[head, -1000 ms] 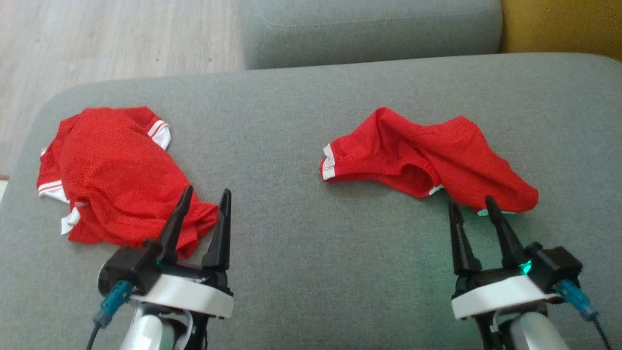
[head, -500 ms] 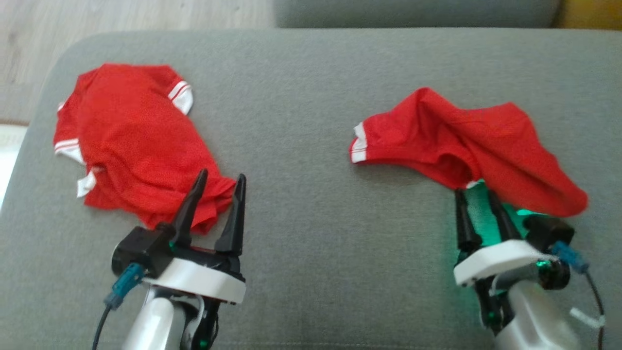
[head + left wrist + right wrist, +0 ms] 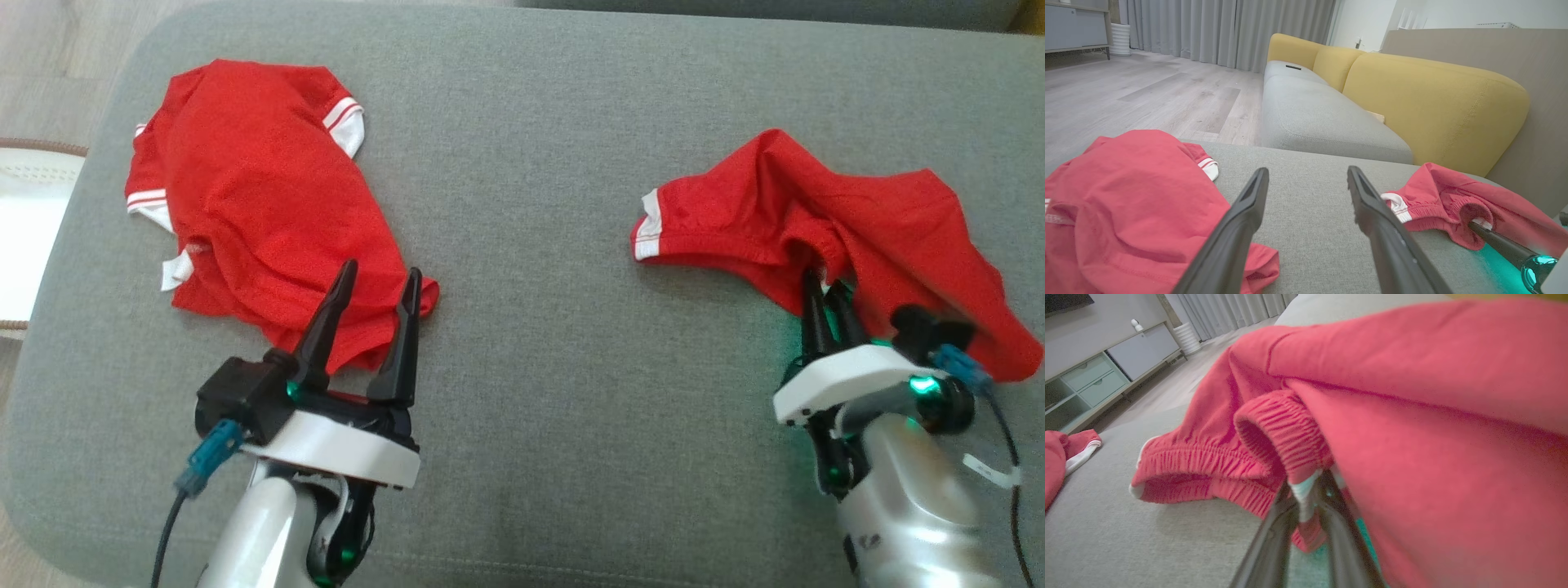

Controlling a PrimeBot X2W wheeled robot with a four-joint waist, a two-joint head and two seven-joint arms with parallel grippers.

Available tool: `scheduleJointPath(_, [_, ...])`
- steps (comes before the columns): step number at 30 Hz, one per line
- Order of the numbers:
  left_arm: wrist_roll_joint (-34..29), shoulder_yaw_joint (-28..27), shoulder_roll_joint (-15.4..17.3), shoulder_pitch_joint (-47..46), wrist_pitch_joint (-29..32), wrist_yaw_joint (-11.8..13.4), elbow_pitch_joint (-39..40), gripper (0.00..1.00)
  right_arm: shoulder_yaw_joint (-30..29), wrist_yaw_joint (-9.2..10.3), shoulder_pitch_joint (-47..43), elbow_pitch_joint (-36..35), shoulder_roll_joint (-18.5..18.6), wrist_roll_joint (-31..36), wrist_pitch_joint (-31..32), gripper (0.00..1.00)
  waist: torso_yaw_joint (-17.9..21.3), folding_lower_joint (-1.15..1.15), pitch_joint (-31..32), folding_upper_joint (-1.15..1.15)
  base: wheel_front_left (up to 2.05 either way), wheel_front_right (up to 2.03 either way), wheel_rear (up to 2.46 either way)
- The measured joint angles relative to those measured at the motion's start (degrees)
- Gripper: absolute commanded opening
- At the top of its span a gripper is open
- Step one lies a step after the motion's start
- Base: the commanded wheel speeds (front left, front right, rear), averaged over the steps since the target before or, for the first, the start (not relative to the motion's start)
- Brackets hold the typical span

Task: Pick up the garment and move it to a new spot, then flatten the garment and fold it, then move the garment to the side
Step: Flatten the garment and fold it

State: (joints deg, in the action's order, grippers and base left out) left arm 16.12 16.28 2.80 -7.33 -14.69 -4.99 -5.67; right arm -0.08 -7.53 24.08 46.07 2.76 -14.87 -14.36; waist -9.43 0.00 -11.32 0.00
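Right wrist view, nearest first: my right gripper (image 3: pixel 1308 486) has its two fingers drawn close together, with a fold of the red shorts (image 3: pixel 1412 416) pinched between them. The bite is at the elastic waistband (image 3: pixel 1278 428), where a scrap of white label shows. I judge the band makes a good hold because it is thick and gathered and stands up off the seat. That gives my jaws something to clamp without digging into the upholstery.

The rest of the shorts lies crumpled on the right part of the grey sofa cushion (image 3: pixel 531 367), its white-trimmed hem pointing toward the middle. Nothing looks lifted yet, so I take this as the very start of the pick-up.

My left gripper (image 3: pixel 383 269) is spread wide and holds nothing. It sits at the near corner of the red shirt (image 3: pixel 261 204), and I cannot tell whether a finger touches the cloth. It looks parked, kept out of the right arm's way.

Between the two garments is a bare stretch of cushion, a likely new spot for flattening.

Farther off in the left wrist view are a yellow backrest (image 3: pixel 1433 94) and the wooden floor (image 3: pixel 1147 94).
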Motion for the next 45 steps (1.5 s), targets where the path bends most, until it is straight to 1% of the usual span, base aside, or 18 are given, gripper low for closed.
scheduleJointPath(3, [0.4,-0.1,0.0,0.0,0.0,0.2,-0.1,1.00,3.4,0.00,0.0,-1.3,0.0,-0.2,0.0,0.00,0.1,0.00,0.4,0.00,0.00,0.00,0.00])
scheduleJointPath(9, [0.4,-0.1,0.0,0.0,0.0,0.5,-0.4,1.00,14.7,0.00,-0.6,-6.0,0.1,-2.6,0.0,0.00,1.1,0.00,2.2,0.00,0.00,0.00,0.00])
scheduleJointPath(12, [0.8,0.0,0.0,0.2,0.0,0.5,-0.5,1.00,20.1,0.00,-2.5,-8.4,0.1,-4.0,0.0,0.00,1.6,0.00,3.3,0.00,0.00,0.00,0.00])
scheduleJointPath(17, [1.2,0.7,0.0,0.2,0.0,0.5,-0.8,1.00,27.7,0.00,-5.4,-9.8,0.2,-5.5,0.1,0.00,1.9,0.00,4.9,0.00,0.00,0.00,0.00])
scheduleJointPath(24, [1.2,0.5,0.0,2.7,0.0,0.5,-1.1,1.00,38.1,0.00,-5.6,-12.4,0.3,-9.0,3.2,0.00,1.4,0.00,6.8,0.00,0.00,0.00,0.00])
scheduleJointPath(25, [1.2,0.5,0.0,2.9,0.0,0.5,-1.1,1.00,39.0,0.00,-5.6,-12.3,0.3,-9.4,3.7,0.31,1.4,0.00,7.0,0.00,0.00,0.00,0.00])
scheduleJointPath(26, [1.2,0.3,0.0,3.1,0.0,0.5,-1.1,1.00,39.7,0.00,-5.6,-12.2,0.3,-9.3,3.9,1.00,1.5,0.00,7.1,0.00,0.00,0.00,0.00])
scheduleJointPath(30, [1.2,0.0,0.0,3.5,0.0,0.5,-1.1,1.00,40.0,0.00,-5.6,-10.9,0.4,-9.4,4.3,1.00,2.3,0.00,7.5,0.00,0.00,0.00,0.00])
scheduleJointPath(34, [1.2,-0.3,0.0,3.6,0.0,1.0,-1.0,1.00,38.7,0.00,-5.6,-10.0,0.4,-8.8,4.2,1.00,3.4,0.00,7.8,0.00,0.00,0.00,0.00])
scheduleJointPath(41, [1.3,-0.4,0.0,3.7,0.0,1.0,-0.4,1.00,29.4,0.00,-6.2,-9.7,0.7,-5.0,2.7,1.00,6.5,0.00,9.0,0.00,0.00,0.00,0.00])
scheduleJointPath(45, [1.8,-0.6,0.0,3.9,0.0,1.1,0.0,1.00,23.1,0.00,-8.6,-12.1,2.4,-2.4,2.4,1.00,8.2,0.00,10.0,0.00,0.00,0.00,0.00])
